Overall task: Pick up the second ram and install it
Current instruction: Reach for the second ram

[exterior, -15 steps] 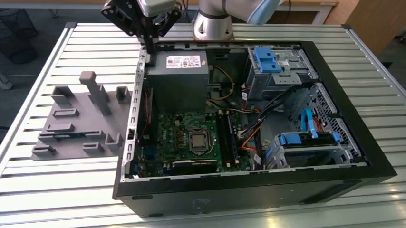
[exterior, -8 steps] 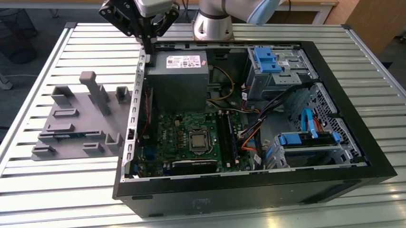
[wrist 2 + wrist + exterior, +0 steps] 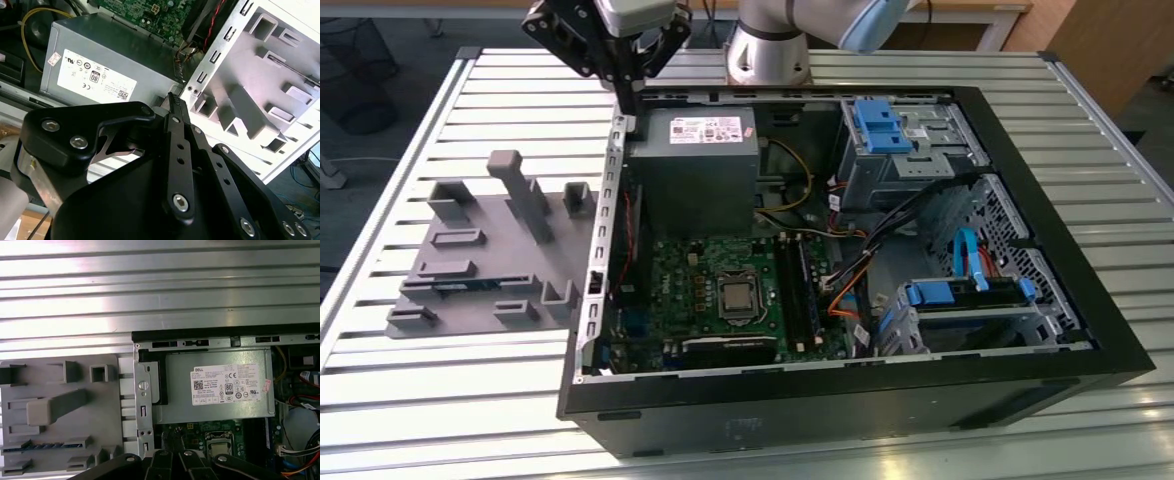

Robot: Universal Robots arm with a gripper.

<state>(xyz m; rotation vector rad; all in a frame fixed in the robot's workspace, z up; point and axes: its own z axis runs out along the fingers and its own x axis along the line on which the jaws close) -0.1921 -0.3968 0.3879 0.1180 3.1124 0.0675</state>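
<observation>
Now | pincer (image 3: 627, 103) closed, empty, over case (image 3: 827, 400) edge | second ram (image 3: 45, 445) in tray (image 3: 50, 368) slot, well apart

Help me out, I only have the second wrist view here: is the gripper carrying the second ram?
Observer: No. In the exterior view the gripper is shut on nothing, poised above the corner of the case by the power supply.
Operator: So where is the ram?
Observer: In the first wrist view the second ram lies in a slot of the grey tray.
Operator: And the tray?
Observer: It sits on the slatted table, at the exterior view's left of the case.
</observation>
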